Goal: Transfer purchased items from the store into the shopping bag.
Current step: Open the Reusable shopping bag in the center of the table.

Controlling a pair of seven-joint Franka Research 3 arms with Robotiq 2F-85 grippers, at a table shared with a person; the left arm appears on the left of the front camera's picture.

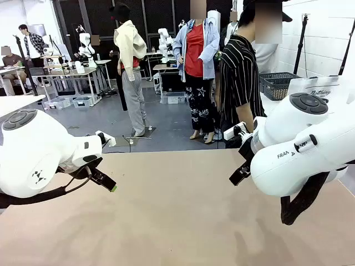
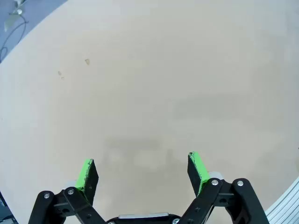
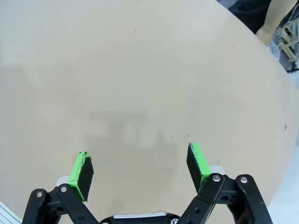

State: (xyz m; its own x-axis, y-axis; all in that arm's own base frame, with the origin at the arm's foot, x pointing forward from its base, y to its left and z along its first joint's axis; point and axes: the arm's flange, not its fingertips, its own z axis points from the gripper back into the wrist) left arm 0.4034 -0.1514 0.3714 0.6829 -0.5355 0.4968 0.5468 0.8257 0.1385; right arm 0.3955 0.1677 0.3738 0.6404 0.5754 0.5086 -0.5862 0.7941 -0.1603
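Left wrist view: your left fingers [image 2: 87, 179] spread wide, gripping nothing, above the surface [image 2: 149, 84] | right wrist view: your right fingers [image 3: 196, 163] equally wide, empty | front view: basket [image 1: 275, 85] far right beside the person [image 1: 239, 77], shopping bag [image 1: 320, 90] just right of it.

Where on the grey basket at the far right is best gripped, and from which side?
Probably its top rim, from above. The grey basket stands upright with its top open, so a thin wall edge is free to pinch, one finger inside, one outside. The whole basket looks too broad to span. Its base is mostly in view behind the right arm.
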